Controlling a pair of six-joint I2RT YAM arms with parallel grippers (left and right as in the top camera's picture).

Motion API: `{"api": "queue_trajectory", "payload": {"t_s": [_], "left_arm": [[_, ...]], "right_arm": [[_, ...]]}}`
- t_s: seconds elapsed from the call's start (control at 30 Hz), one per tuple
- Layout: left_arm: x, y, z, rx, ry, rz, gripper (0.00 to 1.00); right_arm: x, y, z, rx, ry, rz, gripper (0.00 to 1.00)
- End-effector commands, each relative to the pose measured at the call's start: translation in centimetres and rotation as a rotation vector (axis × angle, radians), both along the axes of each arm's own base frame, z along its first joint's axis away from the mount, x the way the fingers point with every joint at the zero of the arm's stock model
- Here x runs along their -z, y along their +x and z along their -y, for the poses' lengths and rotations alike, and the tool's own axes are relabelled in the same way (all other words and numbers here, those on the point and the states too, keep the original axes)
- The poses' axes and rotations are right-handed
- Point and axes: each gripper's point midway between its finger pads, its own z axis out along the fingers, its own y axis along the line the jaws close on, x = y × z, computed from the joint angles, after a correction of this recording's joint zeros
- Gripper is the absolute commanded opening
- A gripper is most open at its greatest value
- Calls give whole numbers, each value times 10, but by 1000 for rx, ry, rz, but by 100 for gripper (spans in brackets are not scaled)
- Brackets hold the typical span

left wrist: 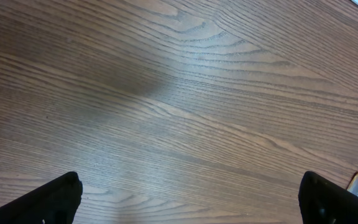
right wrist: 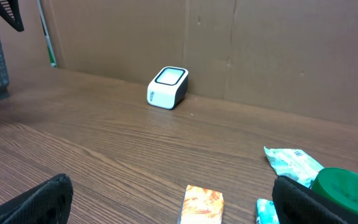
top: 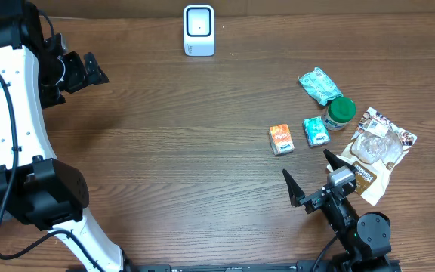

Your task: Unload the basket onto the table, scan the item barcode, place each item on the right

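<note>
Jaws: gaped fully, both pairs, gripped nothing. Hung left jaws over the worktop (top: 172, 151) at far left; held right jaws well above the worktop right of centre, near an orange packet (top: 281, 139), teal packet (top: 316, 131), green-lidded jar (top: 341, 112), teal wrapper (top: 319, 85) and clear bag (top: 376, 147). Found white scanner (top: 198, 30) at the back edge, well apart from these.
</note>
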Motion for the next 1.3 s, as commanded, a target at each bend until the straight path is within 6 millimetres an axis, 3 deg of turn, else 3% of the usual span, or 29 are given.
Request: {"api": "queue_trajectory", "payload": {"t_s": [0.0, 0.17, 0.33, 0.47, 0.57, 0.73, 0.9, 1.13, 1.27], "left_arm": [[-6, 2, -1, -4, 12, 17, 100], [-21, -1, 8, 14, 22, 53, 100], [-54, -14, 27, 54, 41, 135, 100], [-75, -34, 51, 106, 49, 195, 99], [-83, -60, 70, 147, 50, 222, 100], [-80, -111, 90, 198, 43, 222, 100], [-74, -154, 91, 192, 48, 232, 100], [-59, -199, 81, 167, 119, 254, 99], [-51, -206, 79, 158, 144, 328, 99]], "right_arm": [[-1, 1, 2, 12, 9, 9, 100], [-1, 1, 2, 12, 9, 9, 100], [-1, 1, 2, 12, 9, 9, 100], [-1, 1, 2, 12, 9, 9, 100], [-1, 1, 2, 12, 9, 9, 100], [-1, 1, 2, 12, 9, 9, 100], [-1, 1, 2, 12, 9, 9, 100], [-1, 1, 2, 12, 9, 9, 100], [-1, 1, 2, 12, 9, 9, 100]]}}
